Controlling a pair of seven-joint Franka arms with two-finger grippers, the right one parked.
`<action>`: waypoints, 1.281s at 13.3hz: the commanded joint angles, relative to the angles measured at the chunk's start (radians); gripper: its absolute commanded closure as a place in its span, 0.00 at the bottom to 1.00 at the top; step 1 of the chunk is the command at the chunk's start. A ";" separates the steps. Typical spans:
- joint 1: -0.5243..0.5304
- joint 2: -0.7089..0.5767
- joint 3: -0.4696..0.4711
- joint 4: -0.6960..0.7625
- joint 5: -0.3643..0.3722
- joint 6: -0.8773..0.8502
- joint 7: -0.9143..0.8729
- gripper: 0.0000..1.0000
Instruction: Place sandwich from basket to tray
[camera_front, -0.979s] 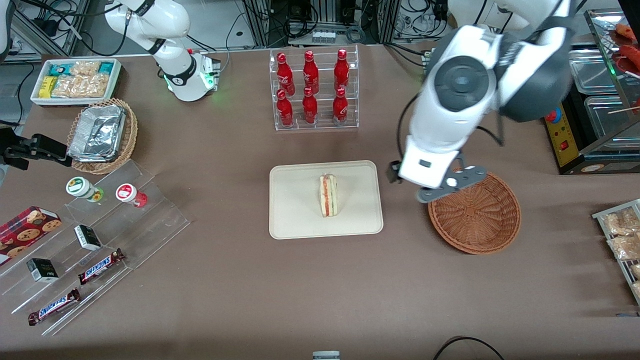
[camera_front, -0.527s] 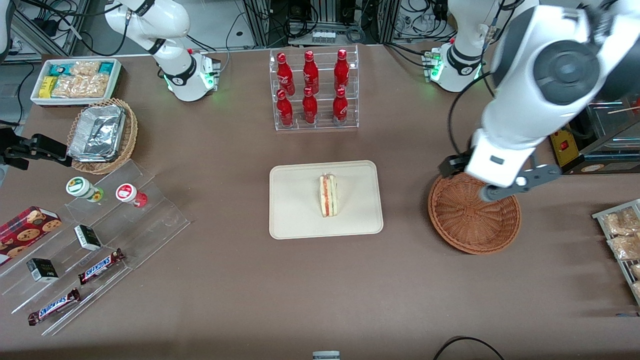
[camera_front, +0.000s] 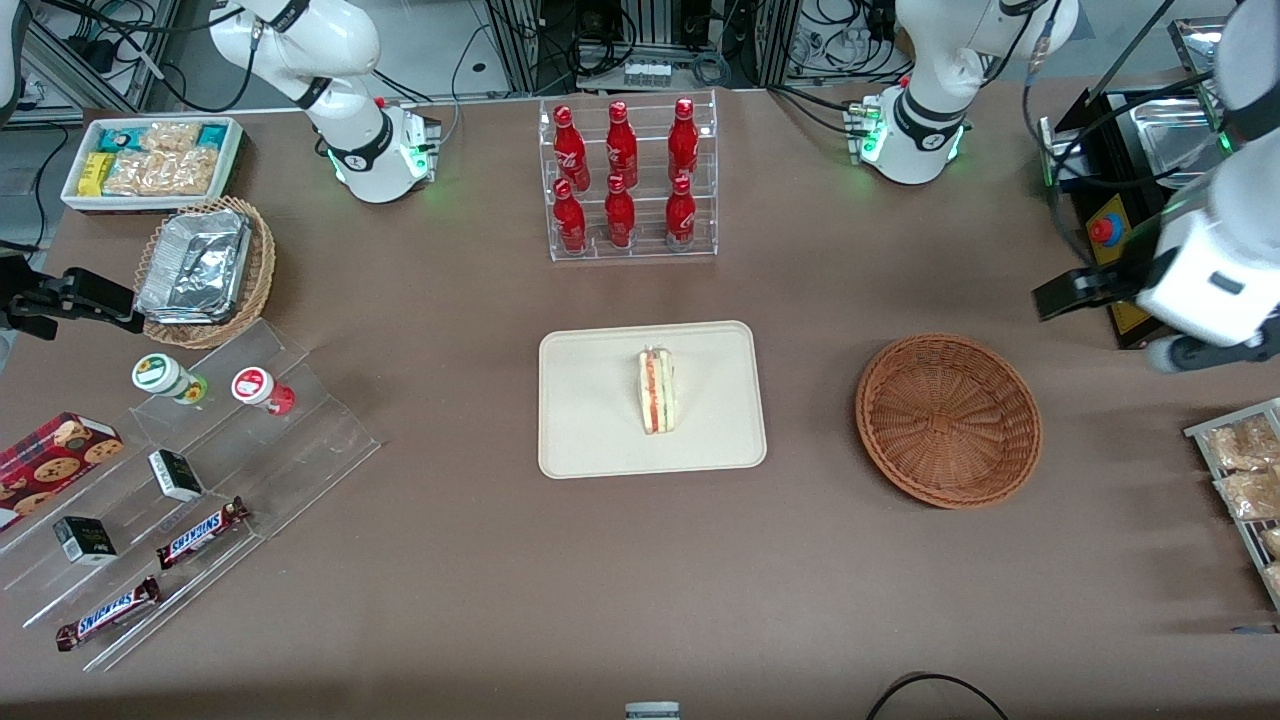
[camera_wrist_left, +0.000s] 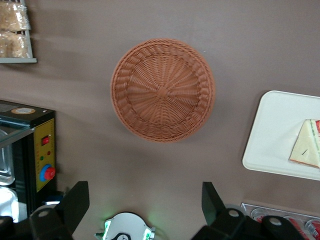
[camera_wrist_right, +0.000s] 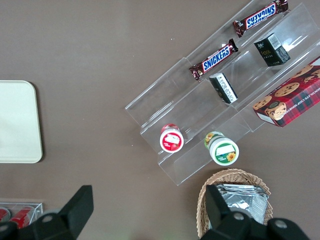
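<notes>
Looked down on a wide table (camera_front: 460, 600) covered in matte brown, lit evenly with soft shadows. Ended, farthest from the front camera, at metal frames (camera_front: 520, 40) hung with black cables (camera_front: 840, 30), a power strip (camera_front: 647, 72) and pale floor (camera_front: 440, 40)

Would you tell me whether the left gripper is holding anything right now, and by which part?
Nothing is held: the gripper is open and empty, up above the table toward the working arm's end. The sandwich lies on the tray.

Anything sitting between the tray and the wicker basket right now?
Nothing: only bare brown table separates the tray from the basket, seen in the front view. The open claw hangs above the table's working-arm end.
</notes>
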 joint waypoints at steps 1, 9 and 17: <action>0.115 -0.030 -0.095 -0.024 -0.024 -0.009 0.039 0.01; 0.415 -0.177 -0.434 -0.214 0.007 0.064 0.057 0.01; 0.407 -0.323 -0.434 -0.412 0.007 0.173 0.092 0.01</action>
